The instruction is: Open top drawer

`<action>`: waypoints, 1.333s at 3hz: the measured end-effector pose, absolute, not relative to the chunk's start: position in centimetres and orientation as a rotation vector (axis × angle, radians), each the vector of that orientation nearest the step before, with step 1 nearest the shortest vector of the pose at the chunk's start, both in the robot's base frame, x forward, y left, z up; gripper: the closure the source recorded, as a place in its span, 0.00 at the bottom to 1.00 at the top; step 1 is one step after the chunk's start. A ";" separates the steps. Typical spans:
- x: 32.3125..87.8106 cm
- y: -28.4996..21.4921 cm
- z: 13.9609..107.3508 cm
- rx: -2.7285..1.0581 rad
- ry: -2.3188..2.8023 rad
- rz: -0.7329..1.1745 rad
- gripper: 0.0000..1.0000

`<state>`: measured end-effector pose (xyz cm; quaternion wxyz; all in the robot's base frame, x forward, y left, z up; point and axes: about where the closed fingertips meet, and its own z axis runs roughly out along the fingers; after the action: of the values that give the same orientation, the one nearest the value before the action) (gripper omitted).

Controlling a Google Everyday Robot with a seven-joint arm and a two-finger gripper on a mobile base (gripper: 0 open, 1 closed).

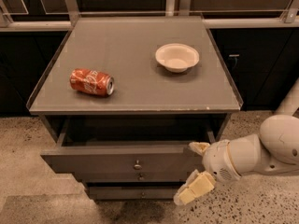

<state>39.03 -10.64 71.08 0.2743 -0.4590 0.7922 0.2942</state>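
Note:
The top drawer is dark grey and stands pulled out from the cabinet, its dark inside showing under the table top. Its small round metal knob sits at the centre of the flat front. My gripper is at the right end of the drawer front, open. One cream finger is at the front's top edge and the other hangs below and in front of the lower drawers. It holds nothing.
A red soda can lies on its side on the grey cabinet top, left. A white bowl stands at the right. Two shallower drawers sit below. Dark cabinets stand behind and speckled floor lies around.

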 end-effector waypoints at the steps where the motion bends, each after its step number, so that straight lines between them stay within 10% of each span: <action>1: 40.3 -10.1 70.9 -1.213 2.120 0.784 0.00; 4: 41.9 -7.6 68.7 -1.269 2.114 0.817 0.00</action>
<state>41.93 -7.62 68.74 0.2687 -0.4705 0.7841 0.3028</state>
